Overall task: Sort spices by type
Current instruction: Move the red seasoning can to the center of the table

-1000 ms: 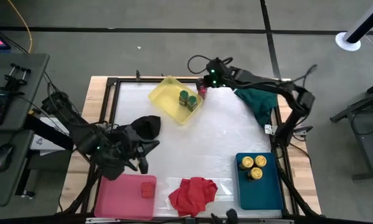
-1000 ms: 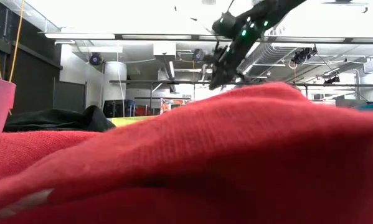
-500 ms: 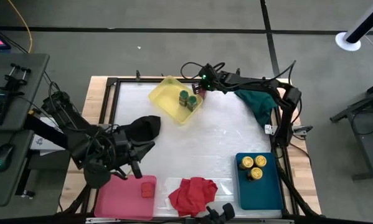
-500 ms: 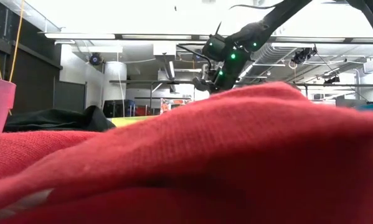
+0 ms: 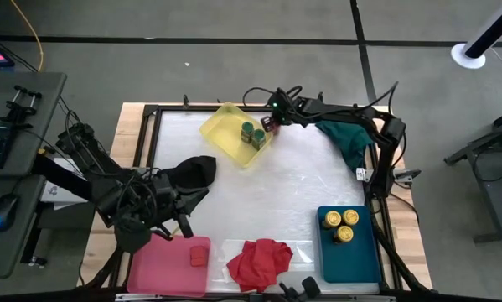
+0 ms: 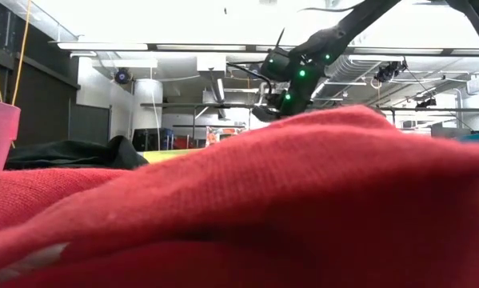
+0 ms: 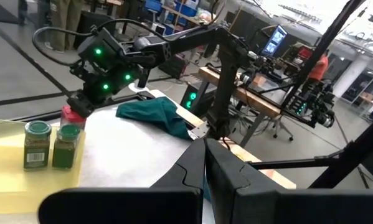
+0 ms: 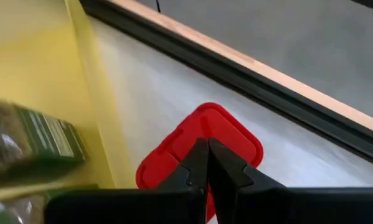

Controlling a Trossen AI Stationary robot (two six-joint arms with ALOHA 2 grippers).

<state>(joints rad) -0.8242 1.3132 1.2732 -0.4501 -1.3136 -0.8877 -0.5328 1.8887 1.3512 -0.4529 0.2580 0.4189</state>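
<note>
A small red square box [image 5: 271, 128] stands on the table just right of the yellow tray [image 5: 221, 126], which holds two green-lidded jars [image 5: 251, 134]. My right gripper [image 5: 269, 123] [image 8: 208, 151] hovers at this box's red lid [image 8: 226, 134], fingers shut and pointing down; the left wrist view shows it right over the box [image 7: 71, 118]. Three yellow-lidded jars [image 5: 338, 223] sit in the teal tray [image 5: 351, 256]. Another red box [image 5: 199, 252] lies in the pink tray [image 5: 163, 268]. My left gripper [image 5: 182, 221] [image 7: 205, 155] waits shut by the pink tray's far edge. My right gripper comes from above, pointing down, with its shut fingertips [image 8: 198, 155] over the red box's lid [image 8: 230, 137]. I cannot tell whether they touch it. The box stands upright on the table.
A black cloth [image 5: 197, 172] lies beside the left arm, a red cloth [image 5: 259, 260] at the near edge and a green cloth [image 5: 348, 138] at the far right. The red cloth [image 6: 303, 208] fills the low view's foreground. The table frame's far rail [image 8: 248, 78] runs just beyond the box.
My right gripper has moved toward the table's left and down, from beyond the yellow tray's right corner to just over the red box. My left gripper has risen a little.
</note>
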